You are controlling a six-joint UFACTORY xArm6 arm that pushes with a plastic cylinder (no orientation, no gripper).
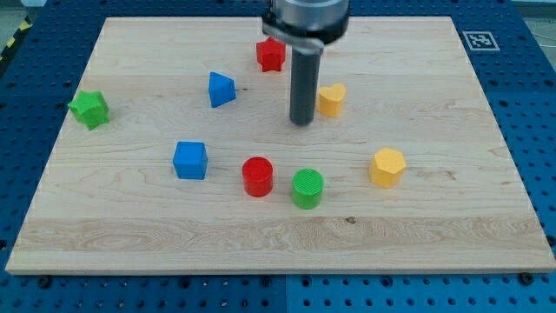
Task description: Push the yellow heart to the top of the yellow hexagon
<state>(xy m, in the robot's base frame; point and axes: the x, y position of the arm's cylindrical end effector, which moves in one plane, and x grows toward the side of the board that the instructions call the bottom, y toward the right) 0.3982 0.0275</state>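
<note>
The yellow heart [331,100] lies above and left of the yellow hexagon [387,167], well apart. My tip [301,122] stands just left of the heart; no gripper is fitted. The heart appears light, rigid and slippery: push its flat left flank centrally to limit rotation.

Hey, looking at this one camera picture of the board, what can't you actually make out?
- Camera view: the top of the arm is cut off by the view's top edge; only the rod and its housing show.
- My tip sits just left of the yellow heart; whether they touch cannot be told.
- The red star-like block is partly hidden by the rod's housing.
- The marker at the view's top right is too small to read.
</note>
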